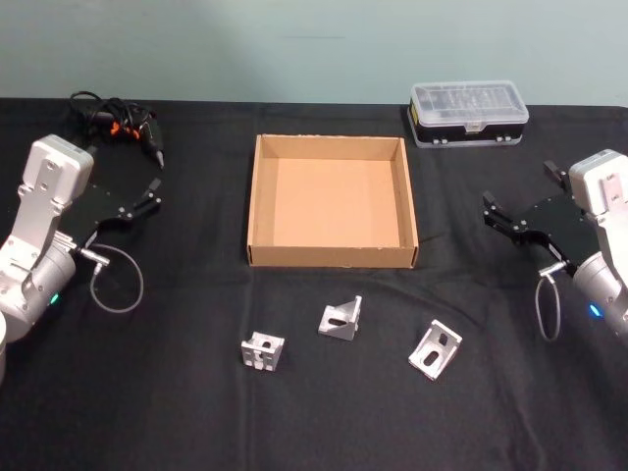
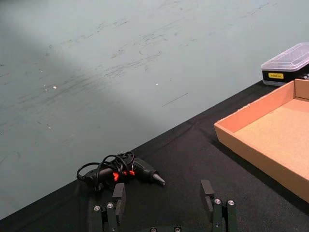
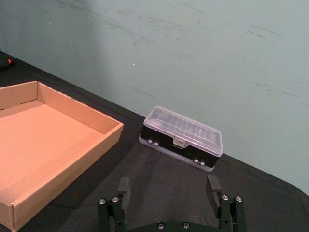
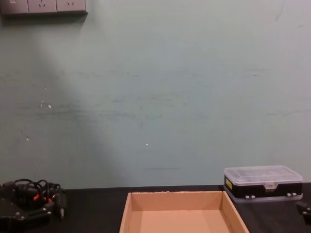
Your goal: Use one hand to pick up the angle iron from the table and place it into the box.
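Note:
Three silver angle irons lie on the black table (image 1: 147, 412) in front of the box: one on the left (image 1: 263, 351), one in the middle (image 1: 340, 319), one on the right (image 1: 436, 349). The tan cardboard box (image 1: 332, 257) sits mid-table, open and empty; it also appears in the chest view as box (image 4: 177, 195). My left gripper (image 1: 145, 196) hovers left of the box, open, with nothing between its fingers (image 2: 207, 189). My right gripper (image 1: 510, 204) hovers right of the box, open and empty too, fingers (image 3: 213, 184) spread wide.
A clear-lidded plastic case (image 1: 468, 113) with a black base stands at the back right. A black tool with tangled cables (image 1: 118, 123) lies at the back left, near my left gripper. The green wall runs along the table's far edge.

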